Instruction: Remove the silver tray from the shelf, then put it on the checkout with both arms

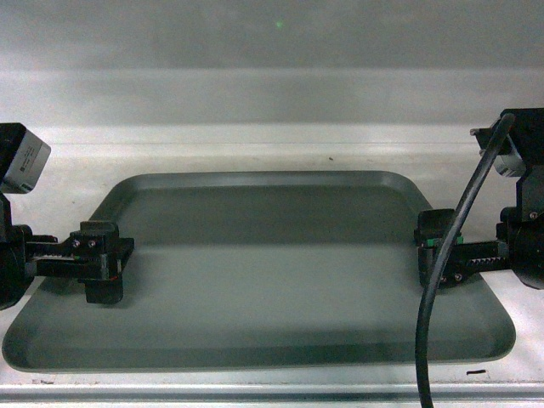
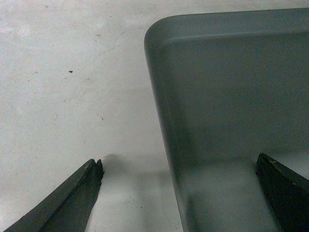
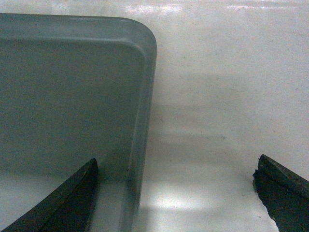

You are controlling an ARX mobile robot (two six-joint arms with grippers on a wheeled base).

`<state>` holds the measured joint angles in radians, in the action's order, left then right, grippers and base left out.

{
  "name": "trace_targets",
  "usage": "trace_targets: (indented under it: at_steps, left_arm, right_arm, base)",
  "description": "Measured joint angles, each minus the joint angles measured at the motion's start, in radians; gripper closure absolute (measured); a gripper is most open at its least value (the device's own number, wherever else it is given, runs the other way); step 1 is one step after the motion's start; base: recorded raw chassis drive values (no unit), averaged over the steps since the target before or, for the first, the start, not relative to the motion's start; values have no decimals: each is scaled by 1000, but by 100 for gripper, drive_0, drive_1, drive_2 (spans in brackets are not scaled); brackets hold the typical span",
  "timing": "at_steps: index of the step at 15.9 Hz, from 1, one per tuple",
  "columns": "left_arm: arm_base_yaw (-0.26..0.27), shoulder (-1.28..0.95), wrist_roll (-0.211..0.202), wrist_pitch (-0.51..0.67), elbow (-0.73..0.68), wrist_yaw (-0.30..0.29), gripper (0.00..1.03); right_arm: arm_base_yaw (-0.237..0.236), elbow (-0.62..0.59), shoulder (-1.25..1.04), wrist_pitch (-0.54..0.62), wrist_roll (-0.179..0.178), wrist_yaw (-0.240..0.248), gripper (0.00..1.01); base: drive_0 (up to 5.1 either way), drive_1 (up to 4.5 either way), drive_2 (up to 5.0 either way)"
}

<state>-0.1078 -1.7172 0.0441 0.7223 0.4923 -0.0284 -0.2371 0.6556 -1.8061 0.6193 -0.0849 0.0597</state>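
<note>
Both wrist views cut off the tray (image 2: pixel 231 106), showing one corner each. In the head view a cable (image 1: pixel 442 272) hides part of its right rim.

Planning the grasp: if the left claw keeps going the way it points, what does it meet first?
The left claw points right, its jaws open astride the silver tray's left rim. It would meet that rim first, I think; depth is unclear.

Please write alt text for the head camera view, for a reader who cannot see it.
A large grey silver tray lies flat on a white shelf. The left end effector and the right end effector each reach in over one short side, open, straddling the rim. A black cable hangs in front at right.
</note>
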Motion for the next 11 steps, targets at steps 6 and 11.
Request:
trace_targets:
  at_steps: [6, 11]
  left_arm:
    - [-19, -4, 0, 11, 2, 2, 36]
    - [-31, -4, -1, 24, 0, 27, 87]
  right_arm:
    - [-14, 2, -6, 9, -16, 16, 33]
    - [-46, 0, -5, 14, -30, 30, 86]
  base:
    - [0, 0, 0]
    - [0, 0, 0]
